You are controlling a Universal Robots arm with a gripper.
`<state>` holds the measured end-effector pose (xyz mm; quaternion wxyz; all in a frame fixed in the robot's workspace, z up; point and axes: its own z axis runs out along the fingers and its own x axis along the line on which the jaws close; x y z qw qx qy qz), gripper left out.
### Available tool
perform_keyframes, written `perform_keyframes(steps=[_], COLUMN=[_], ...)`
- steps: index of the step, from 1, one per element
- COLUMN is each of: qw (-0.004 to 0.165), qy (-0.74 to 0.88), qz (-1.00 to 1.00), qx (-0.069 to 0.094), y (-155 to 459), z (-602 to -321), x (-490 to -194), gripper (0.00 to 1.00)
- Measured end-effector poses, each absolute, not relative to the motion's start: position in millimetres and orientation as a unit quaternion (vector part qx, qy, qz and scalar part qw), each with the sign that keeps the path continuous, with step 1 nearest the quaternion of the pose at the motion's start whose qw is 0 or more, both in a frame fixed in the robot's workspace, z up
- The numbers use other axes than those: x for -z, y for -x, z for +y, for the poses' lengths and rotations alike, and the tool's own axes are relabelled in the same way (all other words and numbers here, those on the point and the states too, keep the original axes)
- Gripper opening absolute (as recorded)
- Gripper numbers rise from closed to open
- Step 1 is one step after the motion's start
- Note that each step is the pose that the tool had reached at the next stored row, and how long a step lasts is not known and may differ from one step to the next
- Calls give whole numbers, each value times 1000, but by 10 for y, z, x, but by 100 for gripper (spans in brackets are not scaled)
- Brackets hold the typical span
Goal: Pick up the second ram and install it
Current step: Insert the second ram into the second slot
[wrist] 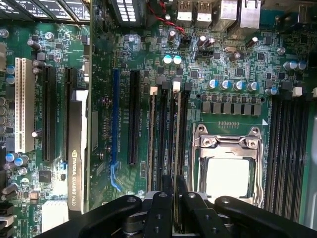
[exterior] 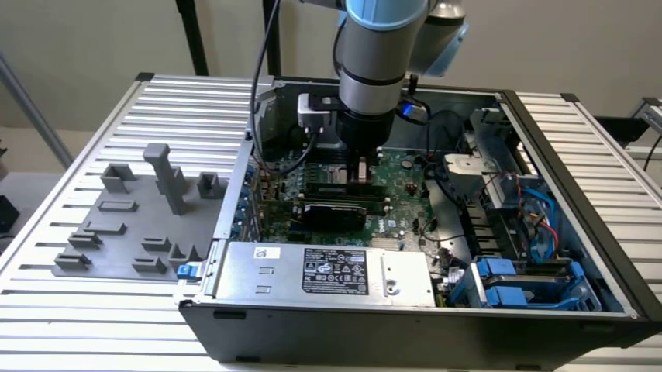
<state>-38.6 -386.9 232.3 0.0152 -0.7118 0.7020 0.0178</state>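
Gripper [wrist: 172, 198]: narrow, pinching ram [wrist: 172, 144] edge-on.
Ram: hovering at slots [wrist: 166, 134] beside CPU socket [wrist: 228, 168], frame centre.
Progress: pickup done; seating pending.

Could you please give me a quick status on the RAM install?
Gripper shut on second ram, low over the motherboard. Stick upright at the memory slots beside the CPU socket. Graphics card stands apart.
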Motion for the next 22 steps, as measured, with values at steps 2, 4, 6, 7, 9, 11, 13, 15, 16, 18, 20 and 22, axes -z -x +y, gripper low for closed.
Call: perform_keyframes(steps=[2,4,6,7,9,11,13,15,16,18,20,22], qw=[15,15,15,15,15,15,14,14,14,14,13,13], qy=[712,712,712,712,712,712,712,712,712,712,712,712], qz=[702,702,702,702,702,702,702,702,702,702,702,702], qx=[-18,-18,-18,-18,-17,-17,-17,-17,-17,-16,-16,-16], y=[386,386,386,386,386,387,388,388,388,388,391,392], z=[-3869,-3869,-3869,-3869,-3869,-3869,-3869,-3869,-3869,-3869,-3866,-3863], x=[-2316,-2310,-2303,-2299,-2291,-2285,-2279,-2275,-2273,-2269,-2261,-2259], gripper=[14,14,14,14,14,14,14,14,14,14,14,14])
